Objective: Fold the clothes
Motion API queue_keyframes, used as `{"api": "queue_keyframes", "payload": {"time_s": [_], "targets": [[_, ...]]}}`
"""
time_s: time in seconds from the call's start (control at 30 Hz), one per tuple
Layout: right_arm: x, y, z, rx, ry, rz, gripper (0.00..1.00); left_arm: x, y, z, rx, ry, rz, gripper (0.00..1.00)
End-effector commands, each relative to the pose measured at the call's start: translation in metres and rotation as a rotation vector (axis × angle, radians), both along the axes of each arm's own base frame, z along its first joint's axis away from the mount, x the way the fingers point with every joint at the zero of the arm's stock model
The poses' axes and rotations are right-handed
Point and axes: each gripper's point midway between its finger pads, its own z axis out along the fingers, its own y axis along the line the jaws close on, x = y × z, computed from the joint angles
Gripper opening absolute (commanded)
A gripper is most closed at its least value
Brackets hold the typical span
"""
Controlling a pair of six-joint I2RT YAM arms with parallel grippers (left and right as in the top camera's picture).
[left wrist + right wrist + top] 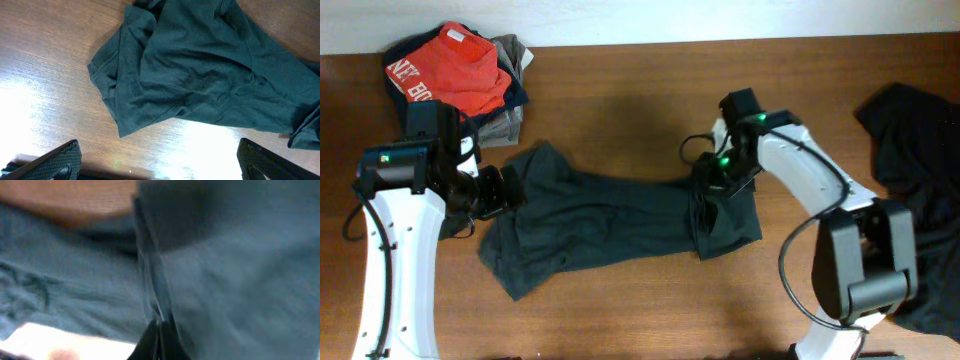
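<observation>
Dark grey-green jersey garment (610, 225) lies stretched across the middle of the brown wooden worktop (620, 90), its long side running left to right, and it is the piece being worked on. It looks like a soft, thin knit: limp, creased through the middle and ragged at its left end. Its right end is doubled back on itself into a darker flap. No print shows on it.

From where I stand the fold looks barely begun, with one end turned in and the rest loose and uneven. The right jaws are clenched at the inner edge of that flap. The right wrist view is blurred, but a ridge of cloth runs straight into the dark fingertips (157, 342), so I take them to be pinching the fabric rather than closed on nothing. The left jaws stand fully released, well above the garment's left end, their ribbed fingers (50, 162) wide apart with bare wood between them and nothing gripped.

Next, I would guess, the left side needs a hold on its hem so both ends can be drawn flat and brought over together. A layer this thin wants a pinch close to the wood, and it may drag or bunch.

Beyond it, a heap of red, navy and grey clothes (460, 75) sits at the far left corner. A black heap (915, 130) lies at the right edge, well apart.
</observation>
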Motion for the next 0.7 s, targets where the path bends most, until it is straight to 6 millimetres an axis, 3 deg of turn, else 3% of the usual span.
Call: {"api": "queue_keyframes", "payload": {"time_s": [0.0,0.1,0.2,0.4,0.67], "targets": [[0.015,-0.034,0.073,-0.024,-0.14,-0.044,0.04,-0.001,-0.003,-0.001,-0.008,0.0,-0.02,0.99],[0.003,-0.074,0.083,-0.165,-0.127,-0.101,0.04,-0.001,-0.003,-0.001,-0.008,-0.001,-0.02,0.99],[-0.014,-0.092,0.076,-0.253,-0.057,-0.108,0.04,-0.001,-0.003,-0.001,-0.008,-0.002,-0.02,0.99],[-0.03,-0.083,0.034,-0.248,0.017,-0.055,0.04,-0.001,-0.003,-0.001,-0.008,0.0,-0.02,0.99],[-0.051,-0.031,-0.025,-0.076,0.013,0.03,0.04,-0.003,-0.003,-0.001,-0.009,0.006,-0.02,0.99]]}}
